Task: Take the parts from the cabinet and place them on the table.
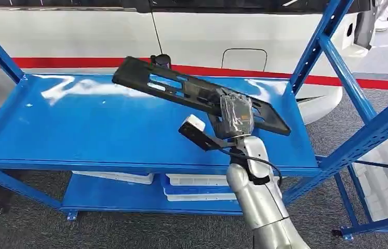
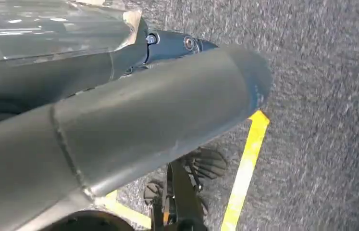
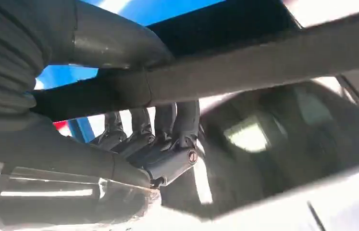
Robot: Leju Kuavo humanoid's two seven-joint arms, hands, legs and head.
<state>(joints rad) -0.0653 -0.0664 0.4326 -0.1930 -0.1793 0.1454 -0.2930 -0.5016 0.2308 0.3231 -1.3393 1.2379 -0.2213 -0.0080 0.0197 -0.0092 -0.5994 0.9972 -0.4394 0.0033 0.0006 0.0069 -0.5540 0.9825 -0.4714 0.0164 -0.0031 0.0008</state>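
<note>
Black plastic part, long and flat, hangs tilted above the blue shelf, gripped near its right end by the right hand. Lifting looks done; carrying it to the table and setting it down remain. White parts wait on the lower shelf.

My right hand, wrapped in clear plastic, grips a long flat black plastic panel with rectangular cut-outs, holding it tilted above the glossy blue metal top shelf of a rack. My silver arm rises from below. White trays lie on the lower shelf. Behind stands a white vehicle body with a red stripe.
</note>
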